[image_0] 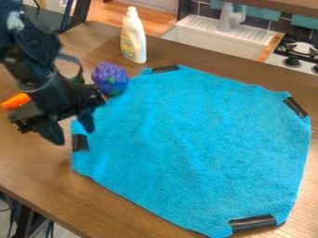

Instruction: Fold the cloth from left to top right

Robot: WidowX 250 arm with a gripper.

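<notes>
ok so the blue cloth (pixel 192 139) is spread out pretty much flat on the brown wooden table (pixel 37 162), taking up most of the middle + right side of the view, w/ a few soft wrinkles. Outline's kinda eight-sided, and there's a black strip at each of 4 spots along the edge: top strip (pixel 165 69), right strip (pixel 295 107), bottom strip (pixel 253 223) & left strip (pixel 80 142). The black arm (pixel 43 86) comes in from upper L, and the gripper (pixel 70 131) hangs by the cloth's L edge, near that left strip. Claw's wide, fingers well apart w/ nothing btwn them; can't tell if either tip touches the cloth. Just past the cloth's upper L edge there's a bumpy purple thing (pixel 110 78) w/ bits of green, + an orange thing (pixel 16 101) partly behind the arm, far L. White bottle (pixel 133 39) stands upright nr the table's back edge. In the bg there's a white sink (pixel 214 39) w/ a light-colored faucet (pixel 229 19), & a stove (pixel 301 50) at upper R.
</notes>
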